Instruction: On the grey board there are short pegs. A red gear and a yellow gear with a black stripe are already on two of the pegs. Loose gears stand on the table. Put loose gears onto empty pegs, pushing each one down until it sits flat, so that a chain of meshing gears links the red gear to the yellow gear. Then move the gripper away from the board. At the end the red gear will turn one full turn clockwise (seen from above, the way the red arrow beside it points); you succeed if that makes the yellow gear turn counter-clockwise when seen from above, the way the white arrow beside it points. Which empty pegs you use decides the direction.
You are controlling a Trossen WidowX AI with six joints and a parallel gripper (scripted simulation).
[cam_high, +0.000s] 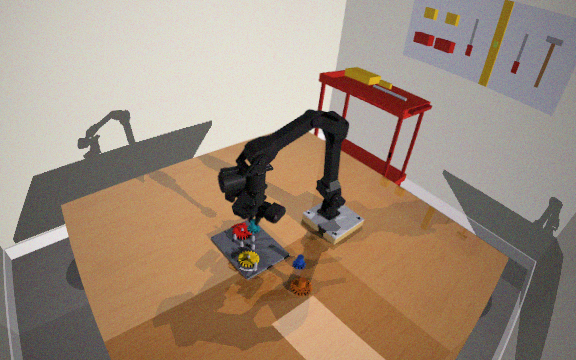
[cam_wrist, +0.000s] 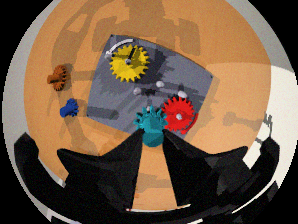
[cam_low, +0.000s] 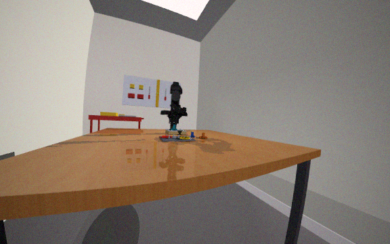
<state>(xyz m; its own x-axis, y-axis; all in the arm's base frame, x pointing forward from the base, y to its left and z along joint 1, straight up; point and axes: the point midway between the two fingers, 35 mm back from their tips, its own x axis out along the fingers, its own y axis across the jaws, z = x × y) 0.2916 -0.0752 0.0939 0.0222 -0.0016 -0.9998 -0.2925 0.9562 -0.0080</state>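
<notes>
My gripper (cam_wrist: 152,132) is shut on the teal gear (cam_wrist: 151,122) (cam_high: 253,226) (cam_low: 174,127) and holds it above the board's edge, beside the red gear. The grey board (cam_high: 269,252) (cam_wrist: 102,100) lies on the table. The red gear (cam_high: 241,231) (cam_wrist: 174,113) sits near one corner. The yellow gear (cam_high: 248,259) (cam_wrist: 132,64) with a black stripe sits toward the opposite side. Empty pegs show between them in the wrist view, one peg (cam_wrist: 160,84), another peg (cam_wrist: 137,91), and another peg (cam_wrist: 182,94); one more is partly hidden behind the teal gear.
A blue gear (cam_high: 299,261) (cam_low: 192,135) (cam_wrist: 69,108) and an orange gear (cam_high: 300,286) (cam_low: 203,135) (cam_wrist: 59,78) stand on the table beside the board. The arm's base plate (cam_high: 345,230) is behind the board. A red cart (cam_high: 408,107) stands beyond the table.
</notes>
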